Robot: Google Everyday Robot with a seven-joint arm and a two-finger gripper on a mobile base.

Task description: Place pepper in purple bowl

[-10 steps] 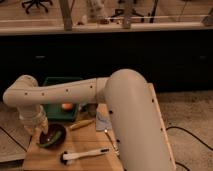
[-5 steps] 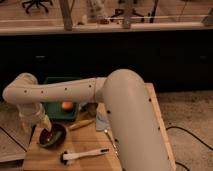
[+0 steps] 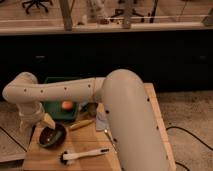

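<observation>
Dark purple bowl (image 3: 60, 137) sits just beside my gripper (image 3: 47, 121), which has lifted up clear of it in half a second; grip state, I cannot tell.

A green rectangular tray (image 3: 58, 112) sat at the back left of the wooden table (image 3: 90, 141), with a small round orange thing (image 3: 67, 105) inside it. A slim yellowish item (image 3: 80, 124) lay slanted just off the tray's front right corner. A white-handled brush (image 3: 85, 154) with dark bristles lay near the front edge, right of and below the gripper (image 3: 47, 121). A black cable (image 3: 192, 132) curled on the floor to the right.
</observation>
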